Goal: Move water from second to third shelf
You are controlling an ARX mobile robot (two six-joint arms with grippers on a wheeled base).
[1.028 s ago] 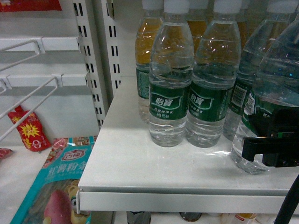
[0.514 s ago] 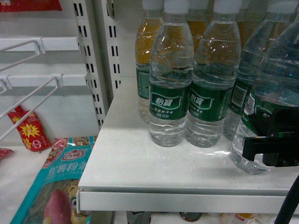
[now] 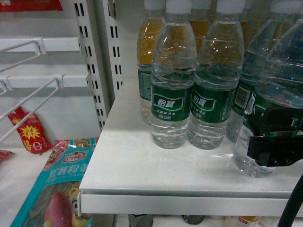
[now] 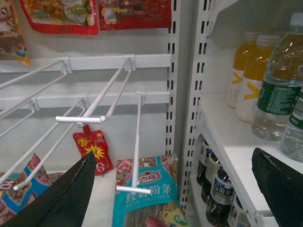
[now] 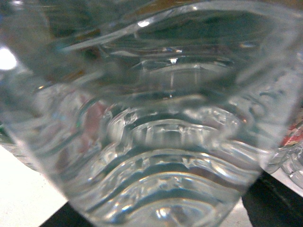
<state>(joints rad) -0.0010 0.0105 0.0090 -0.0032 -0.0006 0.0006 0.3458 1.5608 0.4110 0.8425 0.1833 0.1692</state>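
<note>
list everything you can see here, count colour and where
water bottles: at least four, clear with green labels, on the white shelf
gripped water bottle: one, clear, shelf's right edge
yellow drink bottles: at least two, behind the water
dark bottles: several, shelf below
snack bag: one, teal, lower left
red pouch: one, against the back wall
wire hooks: several, white, left bay
left gripper: black, open, empty
right gripper: black, around the gripped water bottle
</note>
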